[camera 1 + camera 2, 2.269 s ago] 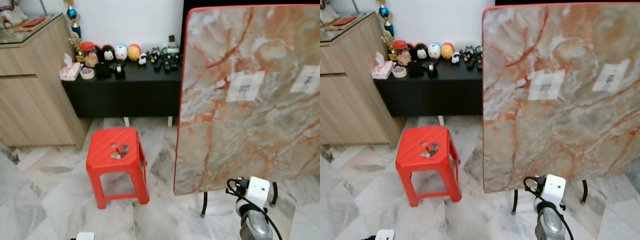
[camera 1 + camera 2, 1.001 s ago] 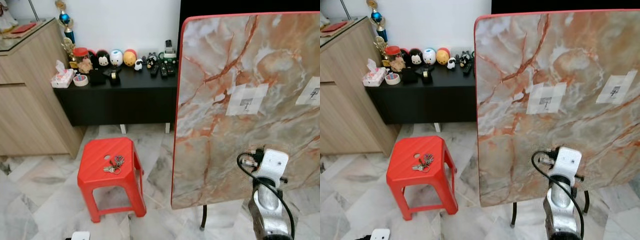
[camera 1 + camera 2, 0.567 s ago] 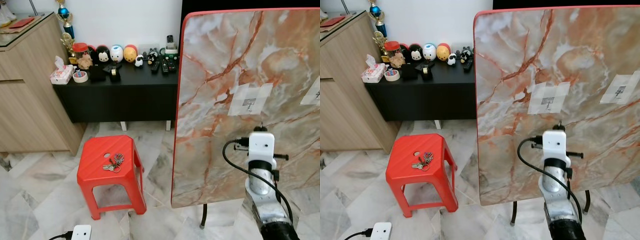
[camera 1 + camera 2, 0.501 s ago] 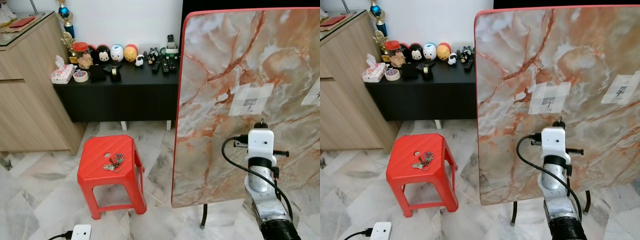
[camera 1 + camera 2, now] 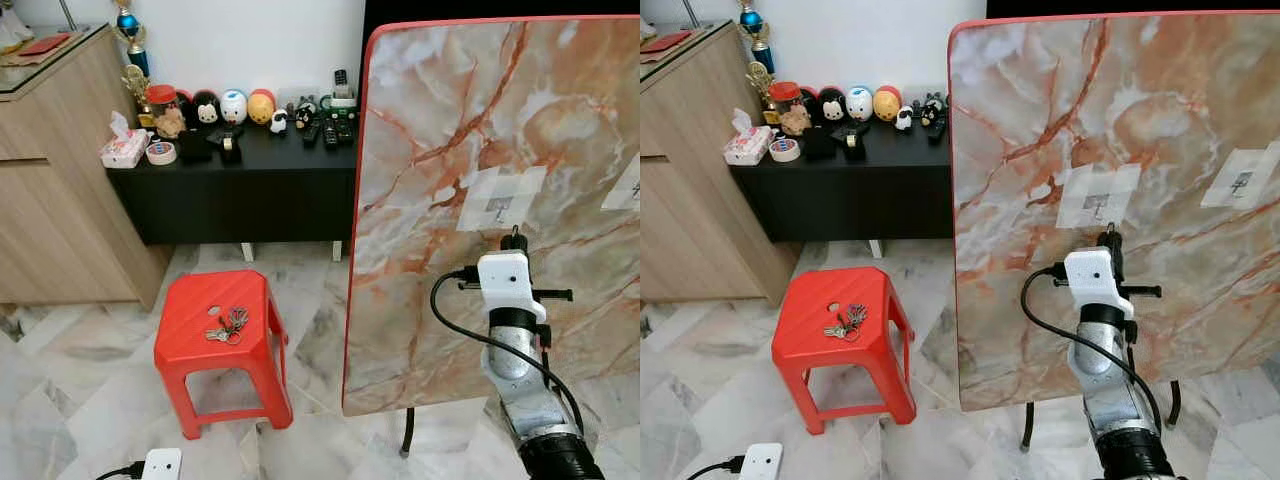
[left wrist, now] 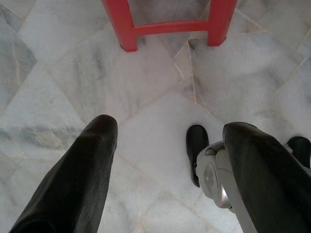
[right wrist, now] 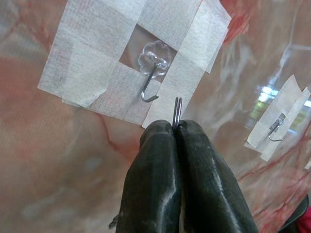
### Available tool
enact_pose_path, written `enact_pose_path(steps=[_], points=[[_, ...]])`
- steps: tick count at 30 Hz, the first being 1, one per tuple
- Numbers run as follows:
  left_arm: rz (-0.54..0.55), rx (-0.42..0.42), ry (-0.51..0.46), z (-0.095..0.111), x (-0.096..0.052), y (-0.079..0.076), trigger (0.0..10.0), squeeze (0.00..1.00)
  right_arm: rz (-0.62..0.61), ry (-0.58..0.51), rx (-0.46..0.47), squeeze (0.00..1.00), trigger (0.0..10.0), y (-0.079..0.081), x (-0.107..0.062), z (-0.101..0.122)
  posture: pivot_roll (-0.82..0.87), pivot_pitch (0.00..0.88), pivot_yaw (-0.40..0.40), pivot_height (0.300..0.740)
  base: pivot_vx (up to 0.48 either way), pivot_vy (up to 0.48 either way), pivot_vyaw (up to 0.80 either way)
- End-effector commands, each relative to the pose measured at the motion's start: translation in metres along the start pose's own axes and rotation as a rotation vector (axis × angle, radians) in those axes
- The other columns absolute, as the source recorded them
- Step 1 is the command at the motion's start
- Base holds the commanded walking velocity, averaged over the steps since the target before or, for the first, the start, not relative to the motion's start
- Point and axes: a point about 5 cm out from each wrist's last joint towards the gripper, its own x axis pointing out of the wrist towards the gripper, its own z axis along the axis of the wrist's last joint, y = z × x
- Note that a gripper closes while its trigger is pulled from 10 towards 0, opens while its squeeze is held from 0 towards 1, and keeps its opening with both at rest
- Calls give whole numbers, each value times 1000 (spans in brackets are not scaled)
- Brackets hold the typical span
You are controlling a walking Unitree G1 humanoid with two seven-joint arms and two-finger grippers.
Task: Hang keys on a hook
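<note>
A bunch of keys lies on top of a red plastic stool. An upright marble tabletop carries a small metal hook on a clear base, held by white tape. My right gripper is raised just below and beside that hook, shut on a thin metal ring that pokes out from its fingertips. In the left eye view the right gripper sits just under the taped patch. My left gripper hangs open over the floor near the stool's legs.
A second taped hook is further along the marble slab. A black low cabinet with toys and remotes stands against the wall, a wooden cabinet to its left. A white box with a cable sits on my left wrist above the marble floor.
My right arm has risen and shifted left, bringing its fingertips up to just below the taped hook. The keys on the stool have not moved.
</note>
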Motion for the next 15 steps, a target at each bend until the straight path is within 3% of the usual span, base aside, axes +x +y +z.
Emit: enact_pose_path(steps=[1,15], points=[[6,-16,4,-4,-1,-2,10000,0,-7,-38,-11,0,10000,-2,8,10,-9,0,-20,740,0,0,0],[-2,-19,-4,-1,0,-6,10000,0,14,-39,-24,0,10000,3,18,17,-10,0,-20,740,0,0,0]])
